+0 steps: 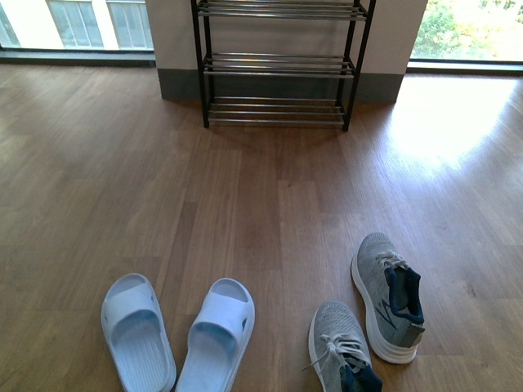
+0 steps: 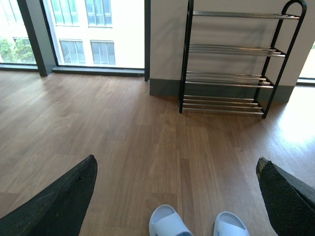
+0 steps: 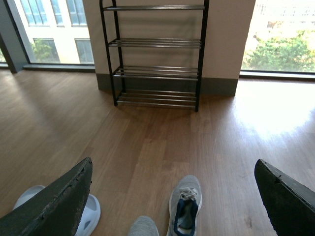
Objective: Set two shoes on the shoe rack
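**Front view.** Showed the shoe rack (image 1: 278, 65) upright against the far wall, with black side frames and shiny chrome bars as tiers. Showed all four shoes on the wood floor (image 1: 270, 204), well apart from the rack, toes pointing toward it. Placed the pale blue slide sandals (image 1: 137, 331) side by side to the left, each moulded in one piece with a ribbed footbed. Placed the grey knit pair to the right, with white soles, navy lining and pale laces: the farther sneaker (image 1: 388, 298) whole, the nearer sneaker (image 1: 343, 355) cut by the frame edge.

**Left wrist view.** Looked past the left gripper (image 2: 176, 164), with dark fingers (image 2: 59, 201) spread wide and gripping nothing. Caught only the toe ends of both sandals between them (footbeds out of frame). Revealed the rack's rounded frame top.

**Right wrist view.** Looked past the right gripper (image 3: 173, 164), likewise spread wide and gripping nothing. Framed one sneaker between the fingers, navy lining exposed, with the other sneaker's toe just beside it. Left one sandal partly hidden behind a finger.
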Controlling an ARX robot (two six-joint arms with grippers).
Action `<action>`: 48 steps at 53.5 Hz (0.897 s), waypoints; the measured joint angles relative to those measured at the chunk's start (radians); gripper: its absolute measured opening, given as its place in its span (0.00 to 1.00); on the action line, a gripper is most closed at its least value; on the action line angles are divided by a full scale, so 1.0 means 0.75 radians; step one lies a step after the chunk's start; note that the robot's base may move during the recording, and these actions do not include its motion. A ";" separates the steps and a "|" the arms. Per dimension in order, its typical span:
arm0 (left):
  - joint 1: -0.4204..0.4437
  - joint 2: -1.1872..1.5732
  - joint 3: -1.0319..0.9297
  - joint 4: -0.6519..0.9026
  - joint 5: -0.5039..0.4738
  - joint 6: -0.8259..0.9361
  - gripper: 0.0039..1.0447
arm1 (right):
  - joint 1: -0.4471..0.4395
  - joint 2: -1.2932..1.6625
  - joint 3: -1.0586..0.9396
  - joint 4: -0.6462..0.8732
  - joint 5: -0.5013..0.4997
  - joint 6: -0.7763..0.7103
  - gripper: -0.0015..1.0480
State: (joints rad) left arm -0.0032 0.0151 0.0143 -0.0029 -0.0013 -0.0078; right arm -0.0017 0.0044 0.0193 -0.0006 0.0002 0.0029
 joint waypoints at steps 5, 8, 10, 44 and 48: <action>0.000 0.000 0.000 0.000 0.001 0.000 0.91 | 0.000 0.000 0.000 0.000 0.000 -0.001 0.91; 0.000 0.000 0.000 0.000 0.001 0.000 0.91 | 0.000 0.000 0.000 0.000 0.000 0.000 0.91; 0.000 0.000 0.000 0.000 0.001 0.000 0.91 | 0.000 0.000 0.000 0.001 0.000 0.000 0.91; 0.000 0.000 0.000 0.000 0.001 0.000 0.91 | -0.113 2.196 0.352 0.869 -0.143 -0.220 0.91; 0.000 0.000 0.000 0.000 0.001 0.000 0.91 | -0.103 2.534 0.459 0.919 -0.090 -0.219 0.91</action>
State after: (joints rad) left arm -0.0032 0.0151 0.0143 -0.0029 -0.0006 -0.0078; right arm -0.0788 1.9049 0.3634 0.6884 -0.0673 -0.1612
